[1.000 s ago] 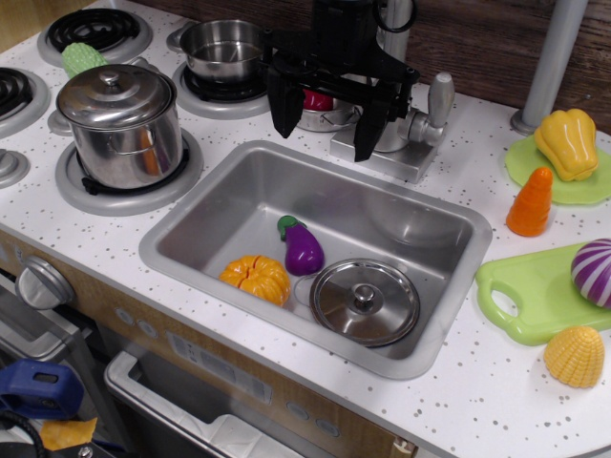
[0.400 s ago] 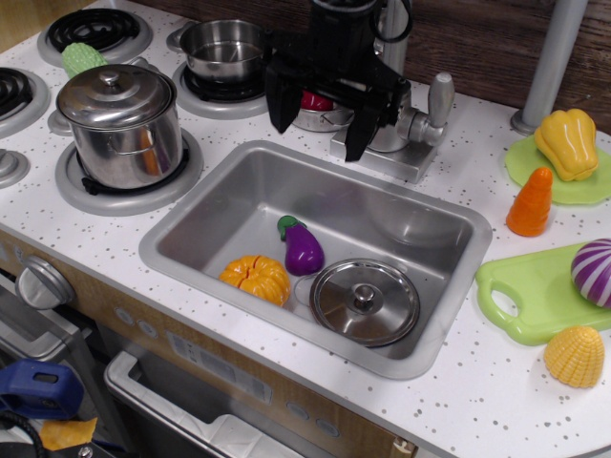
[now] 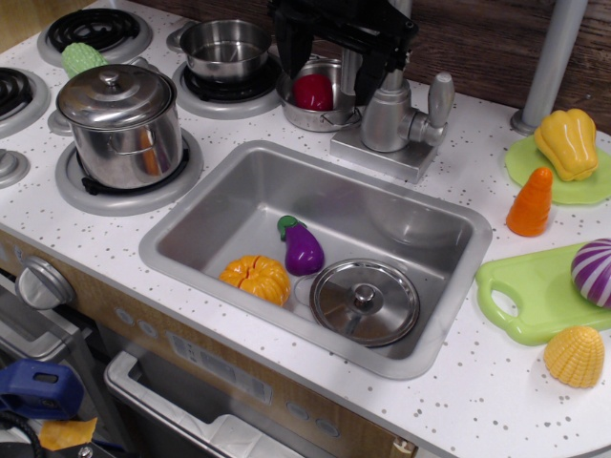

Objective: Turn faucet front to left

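Note:
The matte silver-grey faucet [image 3: 386,122] stands on its rectangular base behind the sink [image 3: 196,215], with its rounded lever [image 3: 439,97] on the right side. Its upper neck is hidden behind my black gripper [image 3: 329,59]. The gripper hangs at the top of the view, above and just left of the faucet neck. Its jaws stand wide apart and nothing shows between them except the faucet's spout and a small steel bowl with a red piece [image 3: 315,93] behind.
In the sink lie a purple eggplant [image 3: 304,250], an orange pumpkin [image 3: 256,277] and a steel lid [image 3: 365,301]. A lidded pot [image 3: 119,119] and an open pot [image 3: 224,48] stand on the stove at left. A grey pole [image 3: 552,62], yellow pepper [image 3: 565,143], carrot [image 3: 531,202] and green board [image 3: 525,296] are on the right.
My gripper has moved from in front of the faucet base to the top of the view, uncovering the red piece in the bowl and the faucet's lower neck. The faucet base has not moved.

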